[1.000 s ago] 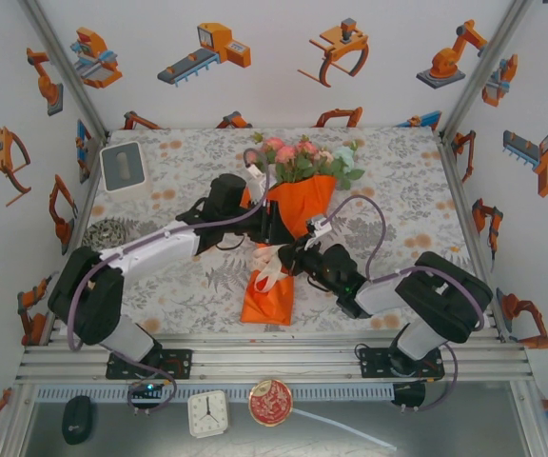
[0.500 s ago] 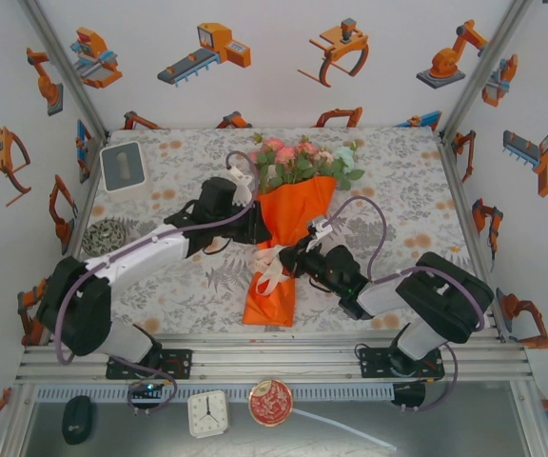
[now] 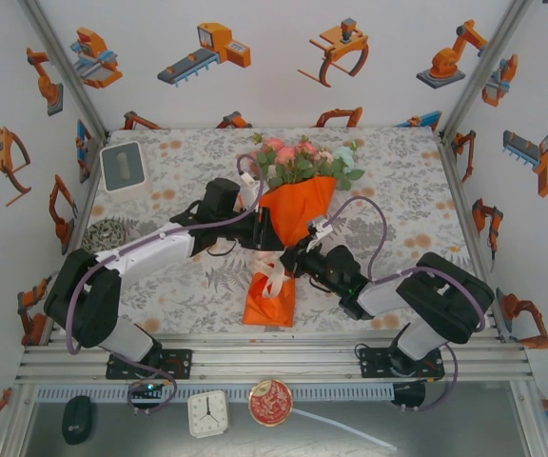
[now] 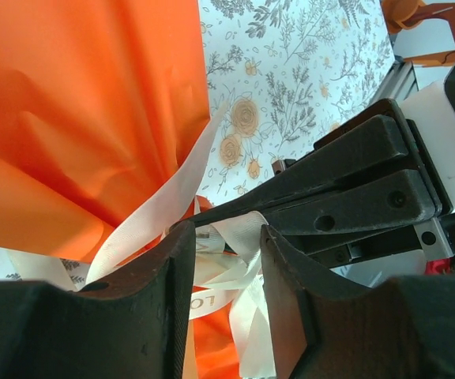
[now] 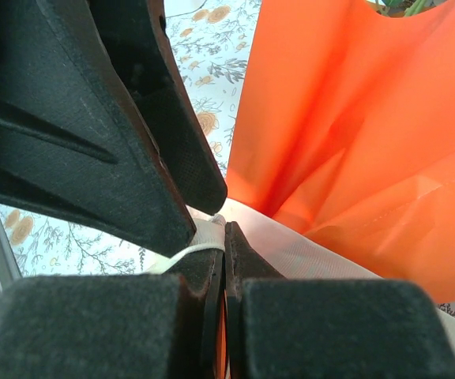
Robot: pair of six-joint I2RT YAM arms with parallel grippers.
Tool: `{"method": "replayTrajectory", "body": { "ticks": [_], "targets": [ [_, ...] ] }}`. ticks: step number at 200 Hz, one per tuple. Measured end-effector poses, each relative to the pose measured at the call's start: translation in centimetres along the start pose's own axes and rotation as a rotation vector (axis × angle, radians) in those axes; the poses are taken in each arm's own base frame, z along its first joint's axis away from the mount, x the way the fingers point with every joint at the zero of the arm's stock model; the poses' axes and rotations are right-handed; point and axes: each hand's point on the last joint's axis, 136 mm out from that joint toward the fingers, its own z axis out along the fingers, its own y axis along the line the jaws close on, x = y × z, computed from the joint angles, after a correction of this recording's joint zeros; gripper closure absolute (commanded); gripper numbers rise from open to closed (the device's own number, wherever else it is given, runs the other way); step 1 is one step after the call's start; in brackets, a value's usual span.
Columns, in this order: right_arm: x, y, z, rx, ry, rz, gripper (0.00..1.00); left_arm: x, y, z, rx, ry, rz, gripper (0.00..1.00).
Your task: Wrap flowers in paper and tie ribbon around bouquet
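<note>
Bouquet (image 3: 298, 205) — orange cone, lying flat. Right gripper (image 5: 226, 230), at its waist: jaws pressed together on ribbon (image 5: 291, 251). Left gripper (image 4: 227, 233), opposite side — jaws parted, ribbon strands between.

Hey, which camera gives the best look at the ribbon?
Left wrist: the ribbon shows its loops and tails close up beside the paper. The right wrist shows a piece pinched in the right gripper; the top view, a small pale tangle.

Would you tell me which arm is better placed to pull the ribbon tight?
Right, I'd say: the right fingers are shut on the ribbon beside the bouquet, while the left fingers stand apart.
</note>
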Motion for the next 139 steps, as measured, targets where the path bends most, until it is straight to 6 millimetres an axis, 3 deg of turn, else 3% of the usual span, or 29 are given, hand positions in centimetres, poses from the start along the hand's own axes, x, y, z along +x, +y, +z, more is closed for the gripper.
{"method": "replayTrajectory", "body": {
  "ticks": [60, 110, 139],
  "targets": [
    [0.5, -0.6, -0.1, 0.019, 0.02, 0.001, 1.0, 1.0, 1.1, 1.0, -0.012, 0.038, -0.024, 0.59],
    [0.4, -0.4, -0.2, 0.012, 0.018, 0.001, 1.0, 1.2, 2.0, 0.1, 0.008, -0.015, -0.06, 0.55],
    [0.1, -0.1, -0.2, -0.002, 0.01, 0.001, 1.0, 0.1, 2.9, -1.0, -0.014, -0.076, -0.092, 0.68]
  ]
}}
